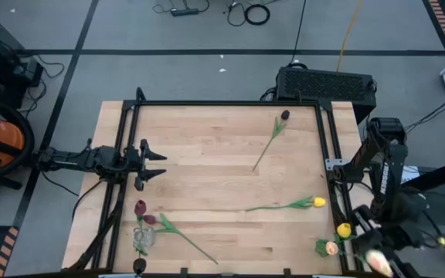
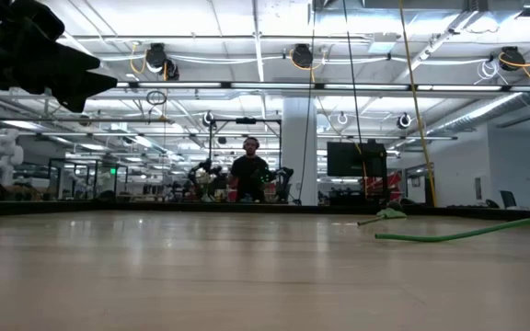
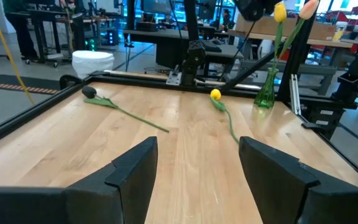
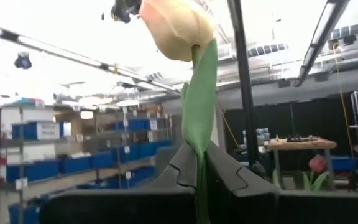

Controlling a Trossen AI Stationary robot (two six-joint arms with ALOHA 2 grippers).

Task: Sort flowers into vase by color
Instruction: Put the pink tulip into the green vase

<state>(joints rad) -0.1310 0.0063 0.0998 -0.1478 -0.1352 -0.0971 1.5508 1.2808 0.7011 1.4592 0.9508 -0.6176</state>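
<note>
Both arms are dark, nearly black, built of boxy jointed segments. The left arm (image 1: 91, 160) ends in the left gripper (image 1: 154, 164), two slim pointed black fingers (image 3: 132, 171) with flat, matte, angular faces. The right arm (image 1: 382, 166) is bulkier, with black cables looping along its links. The right gripper (image 4: 207, 171) has dark fingers with stepped, notched inner edges.

table (image 1: 222, 166): pale wood, smooth, satin sheen
table frame (image 1: 230, 103): black metal, matt
vase (image 3: 265, 92): green glass, glossy
left hand (image 3: 194, 171) fingers (image 3: 132, 171): dark plastic, matt
</note>
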